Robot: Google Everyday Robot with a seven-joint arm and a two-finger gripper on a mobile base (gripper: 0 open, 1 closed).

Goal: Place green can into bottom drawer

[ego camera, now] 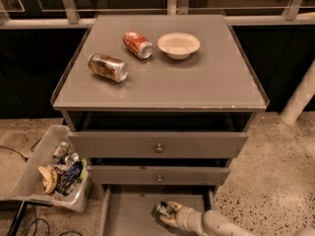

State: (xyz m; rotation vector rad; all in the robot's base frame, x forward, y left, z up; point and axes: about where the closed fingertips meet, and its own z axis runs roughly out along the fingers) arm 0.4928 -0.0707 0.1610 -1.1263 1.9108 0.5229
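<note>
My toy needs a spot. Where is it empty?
Bare: the cabinet top in front of the brown can, red can and bowl crowding its back; the bottom drawer at left. The gripper holds the green can mid-drawer.

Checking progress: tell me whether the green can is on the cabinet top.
No: the green can is down at the bottom drawer, against the gripper, well below the top.

1. On the bench [206, 82], a red can [138, 44] lies on its side at the far middle.
2. A white bowl [178, 44] stands upright just right of it.
3. A brown-orange can [108, 67] lies nearer, to the left.
4. On the floor at the left, a plastic bin [27, 181] holds rubbish.
5. The claw [167, 214] sits low at the near edge.
</note>
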